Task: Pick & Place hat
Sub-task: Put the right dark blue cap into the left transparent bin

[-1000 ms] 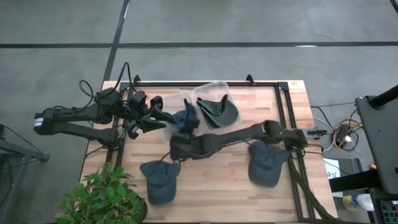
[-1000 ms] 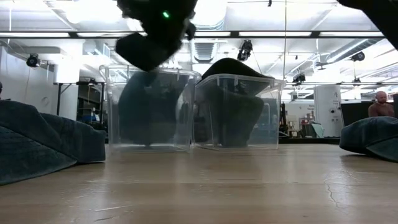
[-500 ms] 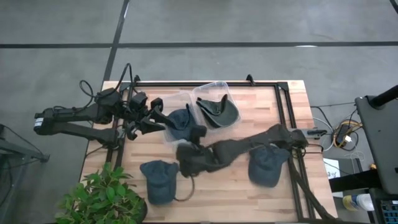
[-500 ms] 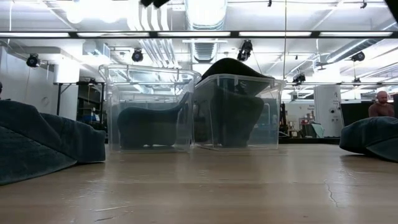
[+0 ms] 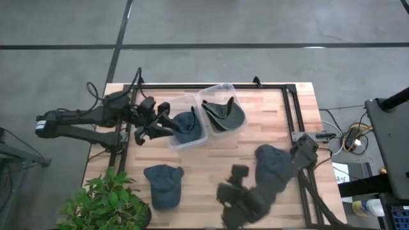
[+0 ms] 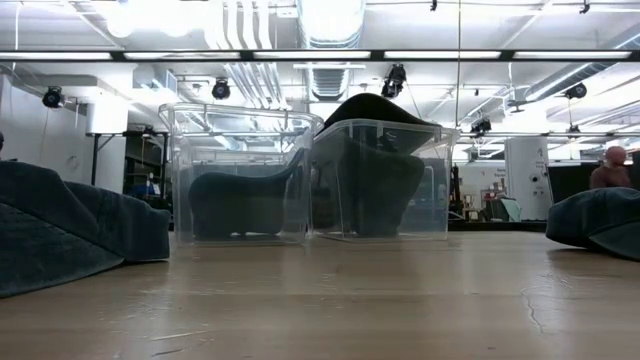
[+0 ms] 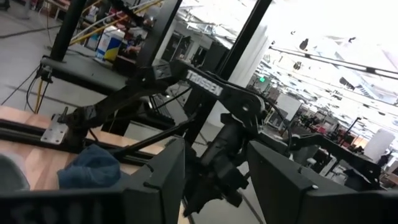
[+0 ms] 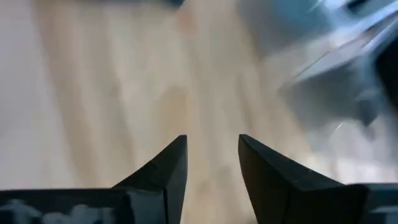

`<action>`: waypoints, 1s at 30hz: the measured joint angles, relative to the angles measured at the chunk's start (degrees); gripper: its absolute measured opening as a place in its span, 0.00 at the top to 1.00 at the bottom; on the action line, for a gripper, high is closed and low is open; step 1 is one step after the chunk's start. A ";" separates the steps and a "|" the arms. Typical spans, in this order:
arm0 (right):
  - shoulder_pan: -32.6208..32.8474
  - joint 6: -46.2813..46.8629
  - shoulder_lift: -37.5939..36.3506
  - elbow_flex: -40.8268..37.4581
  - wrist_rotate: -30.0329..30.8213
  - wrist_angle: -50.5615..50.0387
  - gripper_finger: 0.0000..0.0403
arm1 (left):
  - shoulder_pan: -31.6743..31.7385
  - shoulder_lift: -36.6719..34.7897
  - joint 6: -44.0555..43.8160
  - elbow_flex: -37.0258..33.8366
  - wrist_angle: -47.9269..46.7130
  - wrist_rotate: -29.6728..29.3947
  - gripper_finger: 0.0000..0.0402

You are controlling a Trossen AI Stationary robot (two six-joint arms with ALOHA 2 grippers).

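A blue hat (image 5: 185, 125) lies in the left clear bin (image 5: 176, 142), also seen in the low view (image 6: 245, 205). A dark hat (image 5: 225, 115) lies in the right clear bin (image 5: 216, 91). Two more blue hats rest on the table, one near the front left (image 5: 163, 185) and one at the right (image 5: 273, 165). My left gripper (image 5: 167, 121) is open and empty beside the left bin's left wall. My right gripper (image 5: 233, 182) is open and empty above the table near its near edge; the right wrist view (image 8: 211, 155) shows bare wood below it.
A potted plant (image 5: 105, 203) stands at the table's near left corner. A black rail frame (image 5: 291, 108) runs along the far and right sides. My right arm (image 5: 281, 176) passes over the right blue hat. Bare wood (image 5: 211, 160) lies between the bins and the near hats.
My right gripper was over the left bin with the blue hat, has let it go, and has swung fast toward the table's near edge. The hat has dropped and now lies inside the left bin. My left gripper has barely moved beside the bin.
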 joint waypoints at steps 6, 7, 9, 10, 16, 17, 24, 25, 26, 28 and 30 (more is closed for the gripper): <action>6.40 11.53 -0.17 -6.95 -9.34 -1.03 0.67 | 0.00 2.18 -0.49 0.00 -0.08 -0.02 0.58; 7.36 13.07 -0.08 -8.66 -10.49 -1.14 0.67 | 0.00 2.70 -0.53 0.00 -0.06 -0.01 0.58; 8.90 17.09 0.03 -12.22 -13.50 -1.22 0.67 | 0.00 3.58 -0.57 0.00 -0.07 -0.02 0.58; 9.63 18.99 -0.05 -13.89 -15.17 -1.23 0.67 | 0.00 4.13 -0.56 0.00 -0.03 -0.06 0.58; 12.62 27.59 -0.15 -23.13 -25.83 -1.22 0.66 | 0.00 7.12 -1.44 0.00 0.02 -0.85 0.58; 12.88 28.69 -0.19 -24.43 -27.70 -1.25 0.65 | 0.00 7.44 -1.53 0.00 0.05 -0.85 0.58; 14.82 30.60 -0.19 -30.83 -30.39 -1.26 0.53 | 0.00 8.89 -1.50 0.00 0.07 -0.90 0.58; 14.84 30.74 -0.19 -31.40 -30.39 -1.23 0.51 | 0.00 9.00 -1.41 0.00 0.07 -0.90 0.58; 14.86 30.71 -0.19 -31.99 -30.30 -1.21 0.49 | 0.00 9.13 -1.15 0.00 0.09 -0.89 0.58; 14.92 30.99 -0.19 -33.26 -29.13 -1.24 0.46 | 0.00 9.37 -0.71 0.00 0.07 -0.90 0.58; 14.95 31.42 -0.19 -34.60 -27.39 -1.18 0.45 | 0.00 9.56 -0.42 0.00 0.07 -0.90 0.58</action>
